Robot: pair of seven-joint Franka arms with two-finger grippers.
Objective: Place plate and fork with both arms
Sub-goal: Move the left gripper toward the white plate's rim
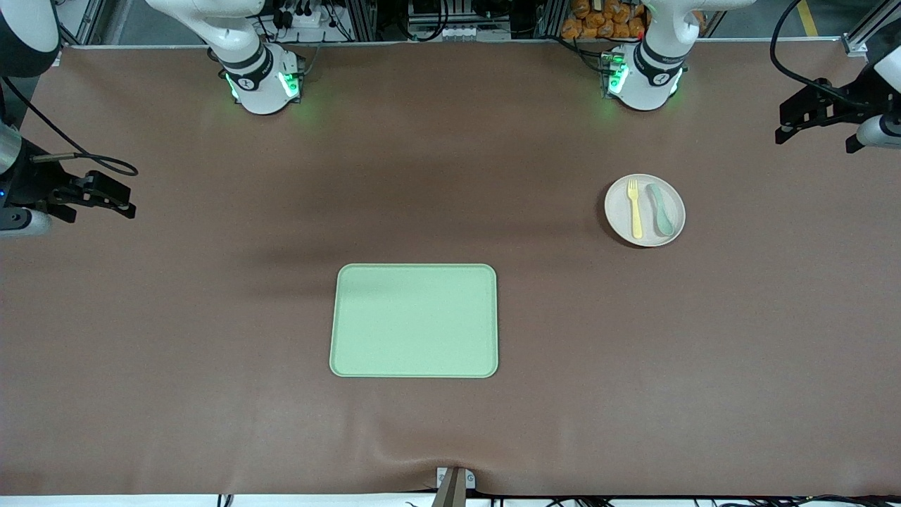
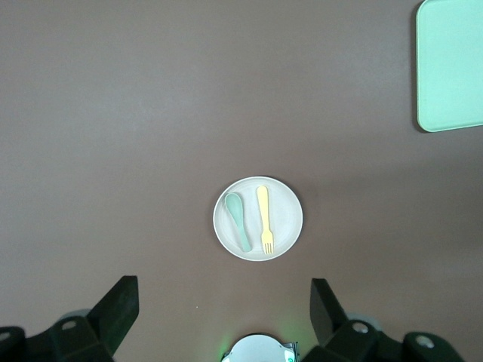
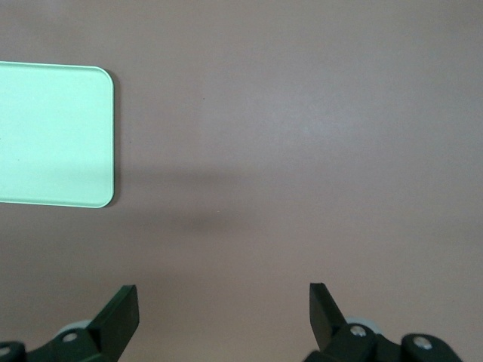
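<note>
Nothing placed yet; both my arms wait high at the table's ends.

I see the left gripper (image 2: pixel 220 305) spread wide, empty, above the plate (image 1: pixel 645 210), which sits toward the left arm's end with the fork (image 1: pixel 635 208) and spoon (image 1: pixel 662 210) lying on it. My right gripper (image 3: pixel 223 309), also spread and empty, hangs over bare tabletop beside the tray (image 1: pixel 414 320), which holds nothing.
</note>
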